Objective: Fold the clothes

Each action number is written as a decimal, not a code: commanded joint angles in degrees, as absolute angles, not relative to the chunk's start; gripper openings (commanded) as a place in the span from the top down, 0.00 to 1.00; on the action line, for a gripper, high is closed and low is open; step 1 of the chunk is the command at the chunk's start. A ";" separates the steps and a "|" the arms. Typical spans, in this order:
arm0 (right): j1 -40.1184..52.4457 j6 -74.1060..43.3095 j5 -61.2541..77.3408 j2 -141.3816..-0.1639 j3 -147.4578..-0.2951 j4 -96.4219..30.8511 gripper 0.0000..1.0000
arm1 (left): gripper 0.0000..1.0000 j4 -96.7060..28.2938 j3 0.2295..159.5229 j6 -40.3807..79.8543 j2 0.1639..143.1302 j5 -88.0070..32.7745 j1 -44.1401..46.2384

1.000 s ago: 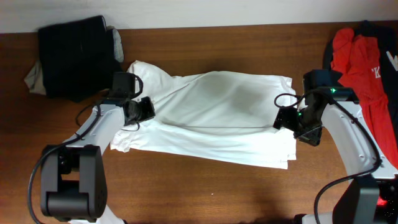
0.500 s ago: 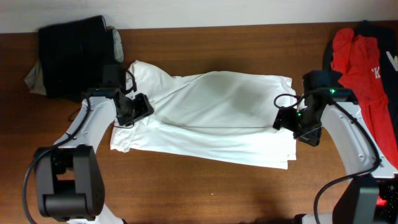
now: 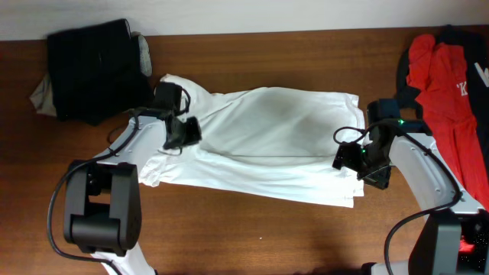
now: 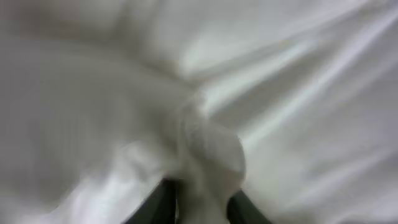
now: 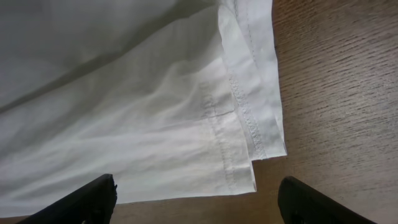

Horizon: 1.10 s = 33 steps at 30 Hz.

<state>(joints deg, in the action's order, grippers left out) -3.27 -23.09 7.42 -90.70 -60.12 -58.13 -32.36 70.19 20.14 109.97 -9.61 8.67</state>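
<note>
A dark brown wooden tabletop (image 3: 252,237) is seen filling nearly the whole overhead view, its grain running left to right. Along the far edge a narrow pale strip (image 3: 244,15) is shown; whether it is wall or floor cannot be told. The wood is lit evenly, and only soft shadows are cast. In the right wrist view fine grain lines are made out at the right.

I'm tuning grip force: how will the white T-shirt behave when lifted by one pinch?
Probably floppy: the white T-shirt bunches into a ridge in the left gripper. Likely thin and light: its layered hem lies flat. It would probably sag, not lift whole.
</note>
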 commanded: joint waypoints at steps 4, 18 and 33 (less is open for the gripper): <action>-3.01 -22.72 6.90 -90.48 -59.88 -58.06 0.13 | 0.57 -21.43 71.20 23.55 110.48 -14.26 8.84; -3.01 -29.41 11.07 -90.48 -59.88 -57.91 0.13 | 0.08 -42.63 74.17 14.81 87.74 -17.17 3.64; -2.92 -27.05 12.25 -90.48 -50.43 -56.55 0.75 | 0.96 -57.12 71.00 9.30 109.62 -13.45 6.46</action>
<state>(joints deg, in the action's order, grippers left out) -3.27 -27.03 11.97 -90.70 -53.21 -58.19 -56.58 71.44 9.82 106.06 -14.66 6.48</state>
